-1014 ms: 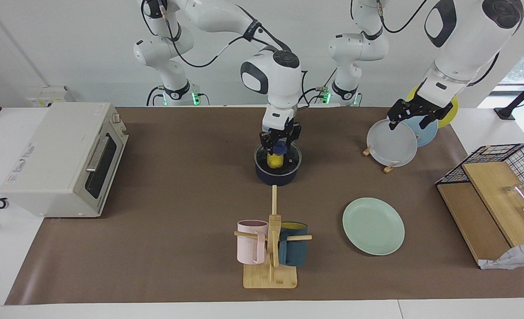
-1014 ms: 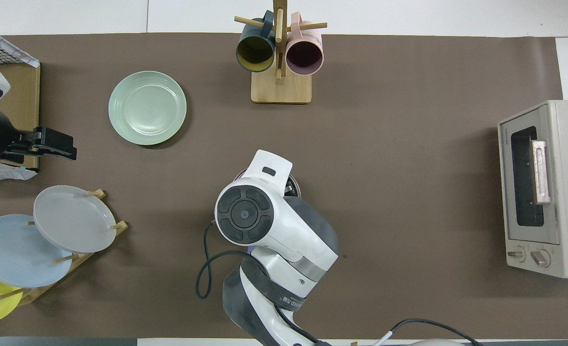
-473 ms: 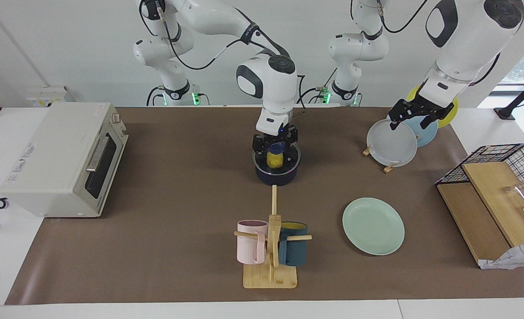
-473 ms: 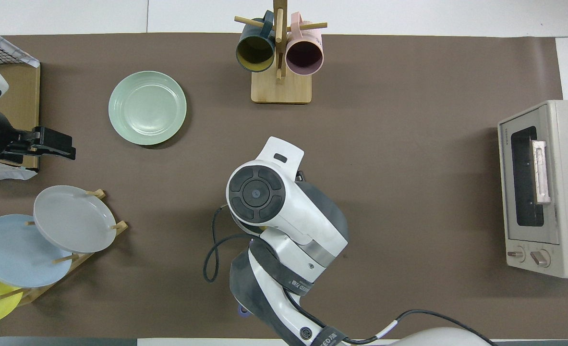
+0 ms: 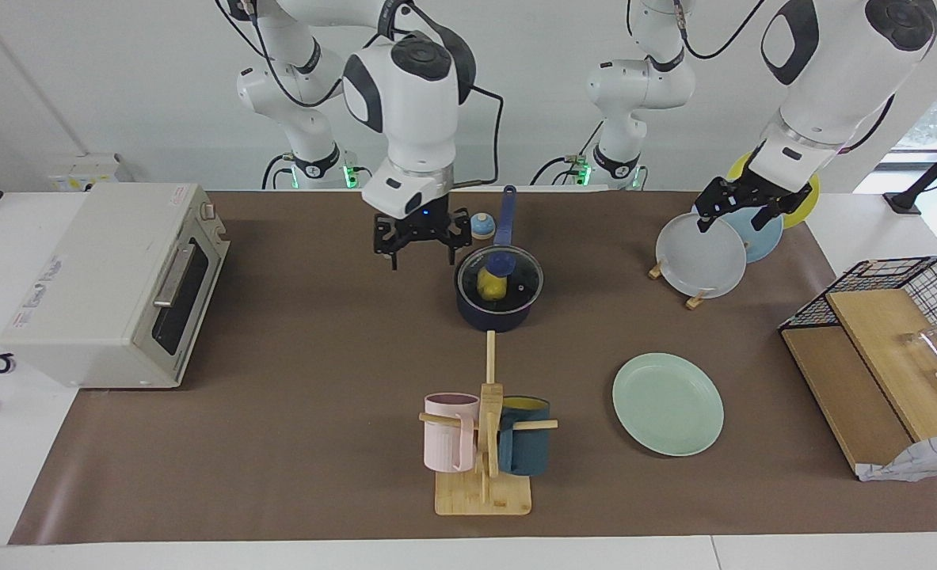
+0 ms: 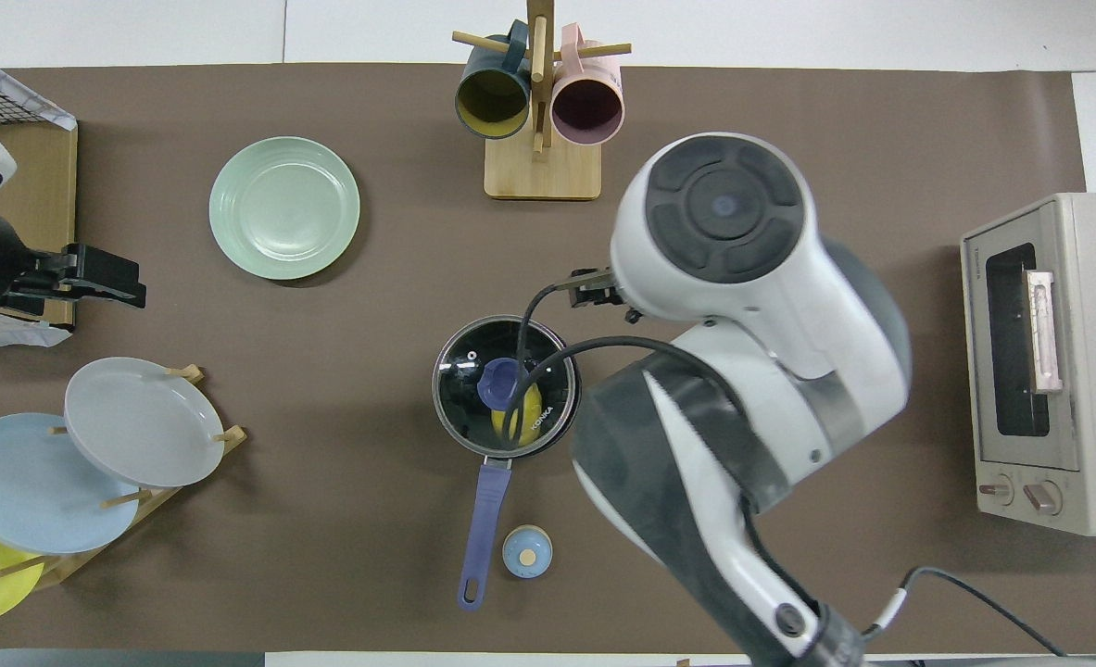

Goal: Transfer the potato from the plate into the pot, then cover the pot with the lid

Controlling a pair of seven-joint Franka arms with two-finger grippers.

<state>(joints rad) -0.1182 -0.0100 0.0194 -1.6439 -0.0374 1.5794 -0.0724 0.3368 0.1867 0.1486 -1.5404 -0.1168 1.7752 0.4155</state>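
Pot: small dark navy saucepan (image 5: 496,310) with a long straight blue handle, standing on the brown table mat (image 5: 318,356); the handle points toward the robots
Lid: round clear glass lid (image 5: 500,273) with a metal rim and a blue knob, sitting flat on the pot and closing it
Potato: small glossy bright yellow oval lump (image 5: 490,286), inside the pot, seen through the lid
Plate: pale mint-green round plate (image 5: 668,404) with a raised rim, farther from the robots than the pot, toward the left arm's end of the table
Right gripper: black two-finger gripper (image 5: 421,251), raised in the air just beside the pot on the side of the right arm's end, over bare mat; fingers spread apart, grasping nothing, clear of the lid
Left gripper: black two-finger gripper (image 5: 737,212), up over the white-grey upright plate (image 5: 702,256) in the wooden rack, well apart from the pot; fingers released, holding nothing; this arm waits
Bell: small blue-topped bell (image 6: 527,551) with a tan base, nearer to the robots than the pot, just beside the handle's end
Mugs: pink mug (image 5: 449,432) and dark teal mug (image 5: 525,446) on a wooden stand, farther from the robots than the pot
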